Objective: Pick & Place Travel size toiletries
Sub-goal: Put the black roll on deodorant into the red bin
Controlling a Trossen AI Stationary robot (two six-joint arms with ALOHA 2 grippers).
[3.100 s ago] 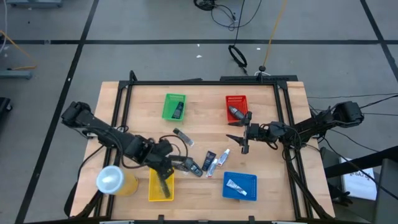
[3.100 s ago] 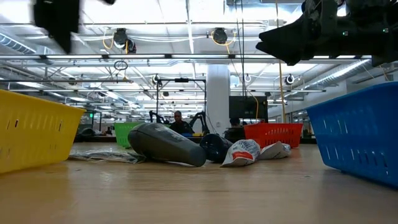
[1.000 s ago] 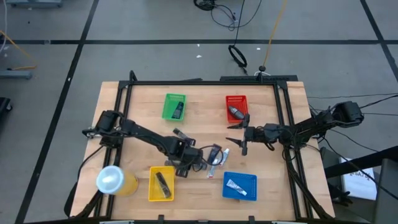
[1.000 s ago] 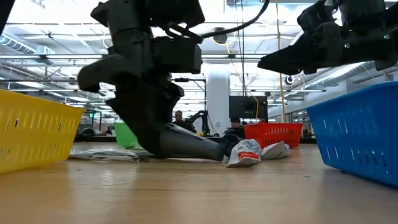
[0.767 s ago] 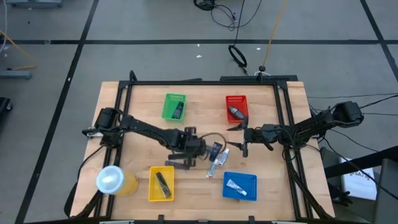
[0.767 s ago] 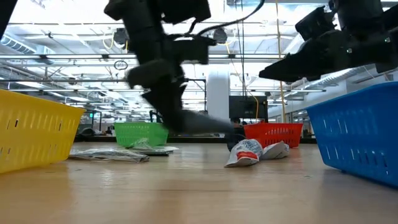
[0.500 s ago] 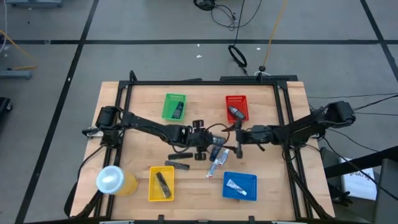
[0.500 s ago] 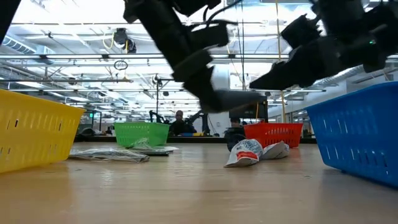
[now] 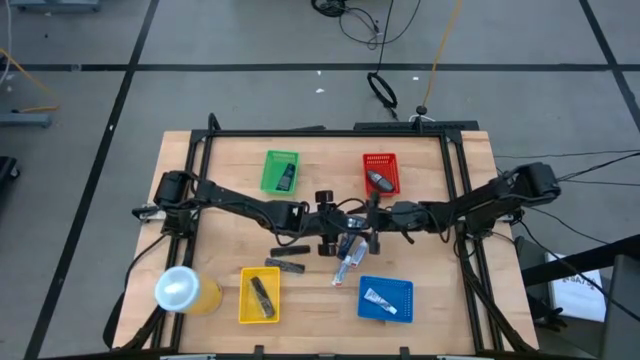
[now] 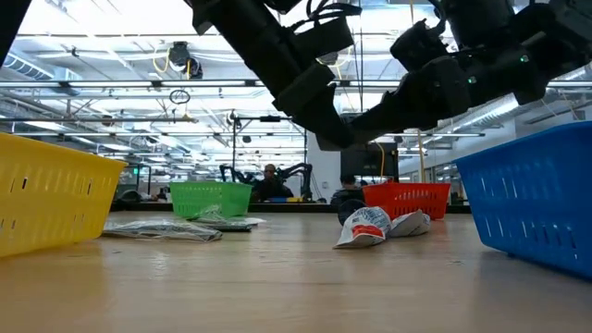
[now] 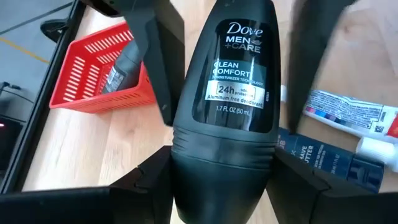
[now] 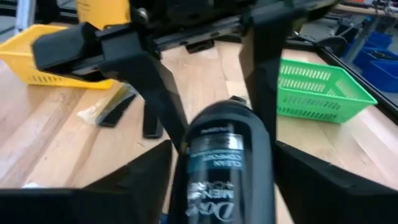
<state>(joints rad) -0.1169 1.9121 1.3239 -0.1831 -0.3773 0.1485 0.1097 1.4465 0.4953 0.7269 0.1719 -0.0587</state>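
At centre frame, your left gripper clamps the black plastic roll-on deodorant above the table; the right gripper straddles it, spread. Close right before releasing left.

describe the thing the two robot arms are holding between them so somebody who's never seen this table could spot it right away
Look above the middle of the wooden table, where the left hand and right hand meet. Between them, off the surface, is a black Dove Men+Care roll-on deodorant. Unlike the tubes lying below, it is fat, rounded, all dark and held in the air.
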